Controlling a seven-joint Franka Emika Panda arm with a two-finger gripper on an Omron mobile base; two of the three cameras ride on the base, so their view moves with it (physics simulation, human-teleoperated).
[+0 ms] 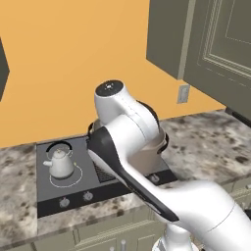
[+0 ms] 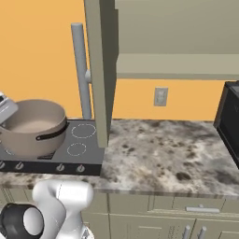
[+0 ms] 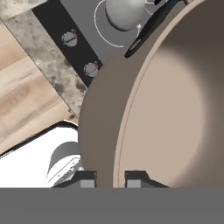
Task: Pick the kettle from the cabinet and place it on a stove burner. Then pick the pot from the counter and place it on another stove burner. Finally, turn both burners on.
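Observation:
The silver-grey kettle stands upright on a white-ringed stove burner at the left of the dark cooktop. The wide tan pot is over the right part of the cooktop, and whether its base touches I cannot tell. My gripper is shut on the pot's rim, one fingertip outside the wall and the other inside. In the left base view my arm hides most of the pot. The open cabinet hangs above the granite counter.
Stove knobs line the cooktop's front edge, above the wood floor. Two small burner rings lie right of the pot. A tall open cabinet door stands close beside the pot. A black appliance sits at the far right of the counter.

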